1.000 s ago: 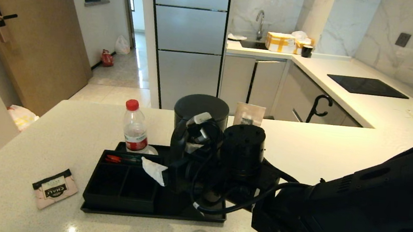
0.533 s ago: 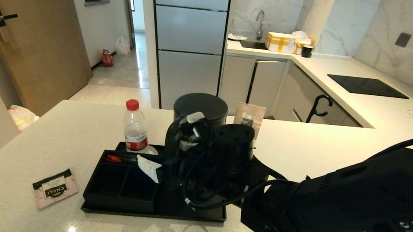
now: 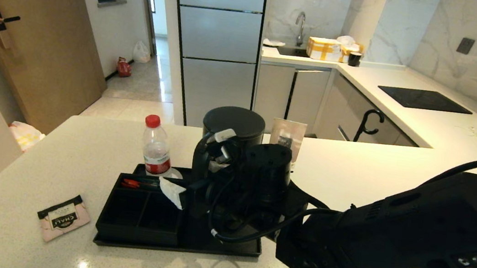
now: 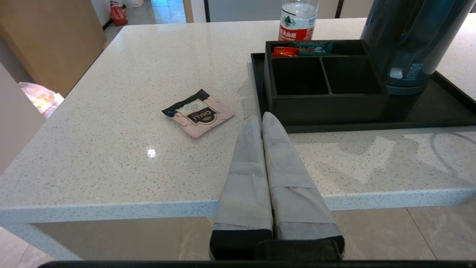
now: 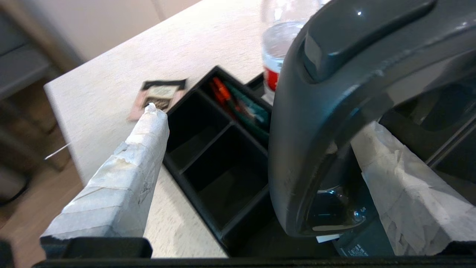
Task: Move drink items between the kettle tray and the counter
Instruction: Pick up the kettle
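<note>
The black kettle [image 3: 234,123] stands on the black tray [image 3: 177,248] on the white speckled counter [image 3: 352,176]. My right gripper [image 3: 195,179] is open astride the kettle's loop handle [image 5: 316,130]. One taped finger [image 5: 126,175] hangs over the tray's compartments, well clear of the handle. The other finger [image 5: 401,186] sits on the handle's inner side. The pink CHALI sachet [image 3: 63,218] lies flat on the counter left of the tray. My left gripper [image 4: 260,119] is shut and empty, held off the counter's front edge, right of the sachet [image 4: 198,117].
A red-capped water bottle [image 3: 156,148] stands at the tray's back left corner. Red and green packets [image 3: 140,183] lie in the rear compartment. A white plug [image 3: 225,136] and black cord sit on my right wrist, in front of the kettle. A brown card stand [image 3: 288,133] stands behind it.
My right arm has shifted left, carrying the open gripper further around the kettle handle. The kettle has hardly moved, and the sachet lies where it was.
</note>
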{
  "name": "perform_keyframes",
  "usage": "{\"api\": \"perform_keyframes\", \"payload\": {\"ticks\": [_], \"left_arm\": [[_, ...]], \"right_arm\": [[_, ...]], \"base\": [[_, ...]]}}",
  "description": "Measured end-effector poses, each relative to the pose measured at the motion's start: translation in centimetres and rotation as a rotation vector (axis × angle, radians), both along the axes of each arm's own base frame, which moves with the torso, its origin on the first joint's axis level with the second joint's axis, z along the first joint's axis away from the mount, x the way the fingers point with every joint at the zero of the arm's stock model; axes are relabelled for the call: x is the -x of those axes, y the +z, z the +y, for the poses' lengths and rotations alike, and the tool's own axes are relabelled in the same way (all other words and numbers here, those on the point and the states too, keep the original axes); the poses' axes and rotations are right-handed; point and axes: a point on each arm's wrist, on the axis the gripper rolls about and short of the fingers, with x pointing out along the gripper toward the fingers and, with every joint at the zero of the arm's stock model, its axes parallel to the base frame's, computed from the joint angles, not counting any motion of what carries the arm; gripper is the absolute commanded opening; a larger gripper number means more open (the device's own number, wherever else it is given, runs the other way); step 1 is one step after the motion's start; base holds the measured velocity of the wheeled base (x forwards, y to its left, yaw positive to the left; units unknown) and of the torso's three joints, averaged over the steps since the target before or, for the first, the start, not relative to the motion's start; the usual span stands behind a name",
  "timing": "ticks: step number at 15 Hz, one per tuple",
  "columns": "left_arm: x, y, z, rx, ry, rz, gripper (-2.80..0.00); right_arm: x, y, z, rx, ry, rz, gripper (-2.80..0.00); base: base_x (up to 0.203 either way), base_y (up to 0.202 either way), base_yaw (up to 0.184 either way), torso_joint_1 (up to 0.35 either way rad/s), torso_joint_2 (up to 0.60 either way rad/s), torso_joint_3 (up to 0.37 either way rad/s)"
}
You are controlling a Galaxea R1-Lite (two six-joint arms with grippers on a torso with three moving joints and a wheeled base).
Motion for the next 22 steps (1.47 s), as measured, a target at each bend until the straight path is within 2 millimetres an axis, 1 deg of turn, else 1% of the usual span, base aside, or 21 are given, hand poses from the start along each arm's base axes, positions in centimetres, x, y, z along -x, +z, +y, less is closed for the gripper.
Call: {"api": "perform_keyframes", "payload": {"ticks": [3,10,15,16,22], "left_arm": [[0.0,0.0,0.0,0.0,0.0,0.0,-2.8],[0.0,0.0,0.0,0.0,-0.001,0.0,-2.8],[0.0,0.0,0.0,0.0,0.0,0.0,-2.8],[0.0,0.0,0.0,0.0,0.0,0.0,-2.8],[0.0,0.0,0.0,0.0,0.0,0.0,-2.8]], "right_arm": [[0.2,0.1,1.0,-0.005,-0.102,-0.025,0.0],[0.8,-1.2,3.0,0.003,-0.157,-0.032,0.0],[0.4,-1.9,4.0,-0.002,-0.219,-0.047,0.0],[0.3,-2.1,4.1,0.004,-0.224,-0.047,-2.8],[0.2,-2.7,4.3,0.016,-0.248,-0.044,-2.8]], "base": [[0.0,0.0,0.0,0.0,0.0,0.0],[0.0,0.0,0.0,0.0,0.0,0.0],[0.0,0.0,0.0,0.0,0.0,0.0],[0.0,0.0,0.0,0.0,0.0,0.0],[0.0,0.0,0.0,0.0,0.0,0.0]]}}
